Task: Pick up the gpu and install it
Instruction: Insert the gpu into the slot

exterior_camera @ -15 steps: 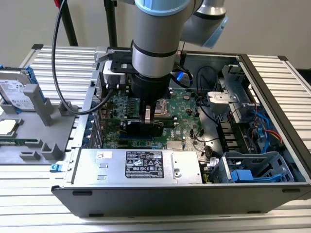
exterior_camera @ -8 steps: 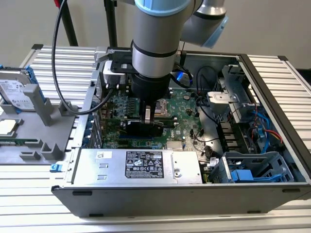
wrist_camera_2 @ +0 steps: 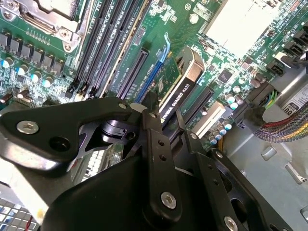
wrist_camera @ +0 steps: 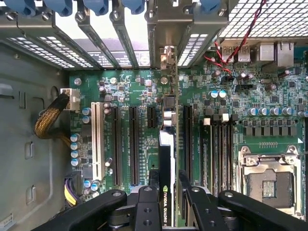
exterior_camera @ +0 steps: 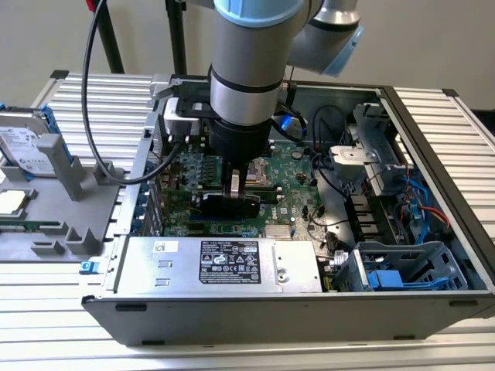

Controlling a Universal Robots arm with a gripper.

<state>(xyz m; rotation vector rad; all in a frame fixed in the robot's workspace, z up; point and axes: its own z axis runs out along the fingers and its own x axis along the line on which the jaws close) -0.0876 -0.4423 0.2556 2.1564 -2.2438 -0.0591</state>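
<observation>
Down inside the open computer case [exterior_camera: 433,305] on the table [exterior_camera: 433,112], end effector [exterior_camera: 234,190] clamped on the gpu [exterior_camera: 230,205], card standing on edge over the green motherboard [exterior_camera: 298,166]. Seen edge-on among the black expansion slots [wrist_camera: 133,144] in the first wrist view. Power supply [exterior_camera: 220,264] just near, drive cage [exterior_camera: 406,270] right.

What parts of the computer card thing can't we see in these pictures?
- Exterior view: the gripper and the arm above it cover the middle of the gpu and the motherboard slot beneath.
- First wrist view: the gpu stands edge-on, so neither face shows, and the gripper's black frame hides its near end.
- Second wrist view: the black frame hides the lower part of the gpu; whether it is fully seated cannot be told.
</observation>
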